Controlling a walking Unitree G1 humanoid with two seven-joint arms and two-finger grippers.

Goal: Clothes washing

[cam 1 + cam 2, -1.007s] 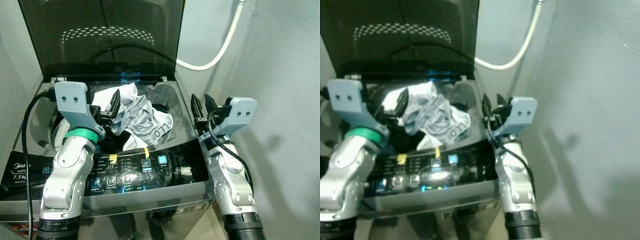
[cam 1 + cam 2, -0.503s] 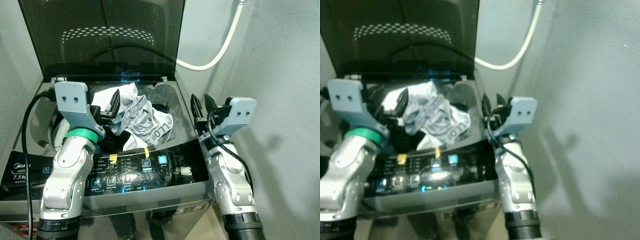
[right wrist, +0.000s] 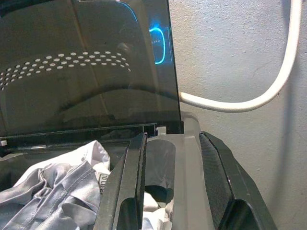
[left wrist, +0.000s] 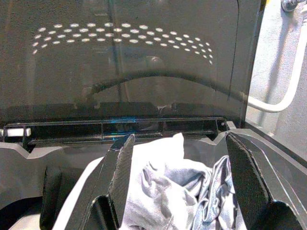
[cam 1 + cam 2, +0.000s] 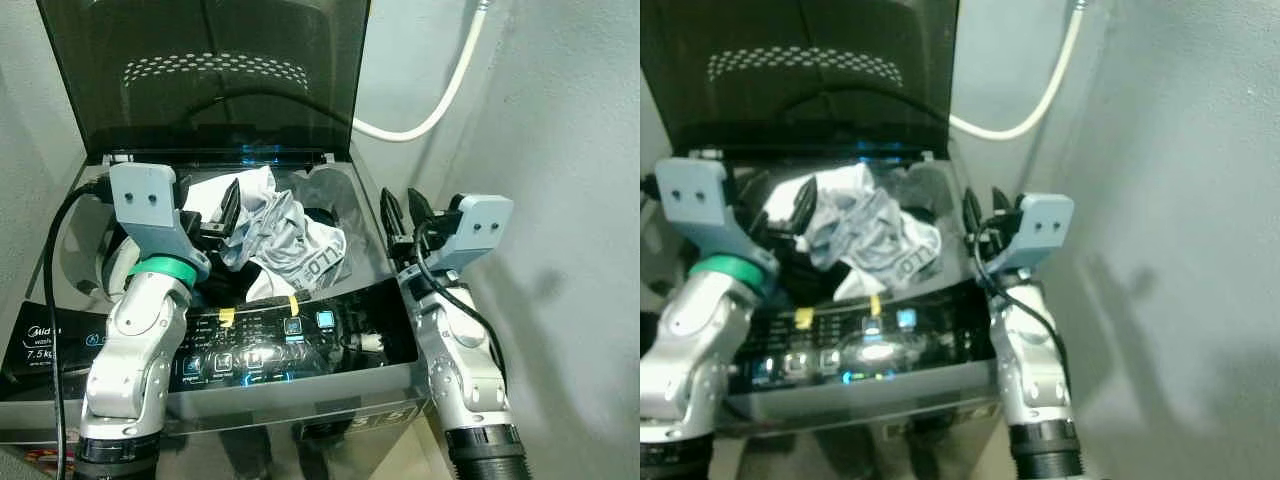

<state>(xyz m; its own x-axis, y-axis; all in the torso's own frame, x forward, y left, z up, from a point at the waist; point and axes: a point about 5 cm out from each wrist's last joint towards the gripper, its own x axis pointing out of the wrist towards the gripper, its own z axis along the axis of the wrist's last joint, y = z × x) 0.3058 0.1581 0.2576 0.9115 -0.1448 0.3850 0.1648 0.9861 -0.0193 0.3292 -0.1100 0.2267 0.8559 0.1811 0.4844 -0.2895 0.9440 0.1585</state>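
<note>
My left fingers (image 4: 120, 182) are spread wide, empty, over the heaped grey and white clothes (image 5: 285, 240) just beyond them. My right fingers (image 5: 403, 215), parted and empty, straddle the washing machine (image 5: 330, 345) rim. Loading looks unfinished; the lid (image 5: 210, 70) remains up.

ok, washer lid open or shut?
Open. The dark lid stands raised behind the tub, with the grey-white clothes piled in the opening.

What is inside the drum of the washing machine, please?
A crumpled grey and white garment lies on top, with dark clothes beneath it. The left gripper hovers open over the pile. Whatever lies deeper in the drum is covered.
</note>
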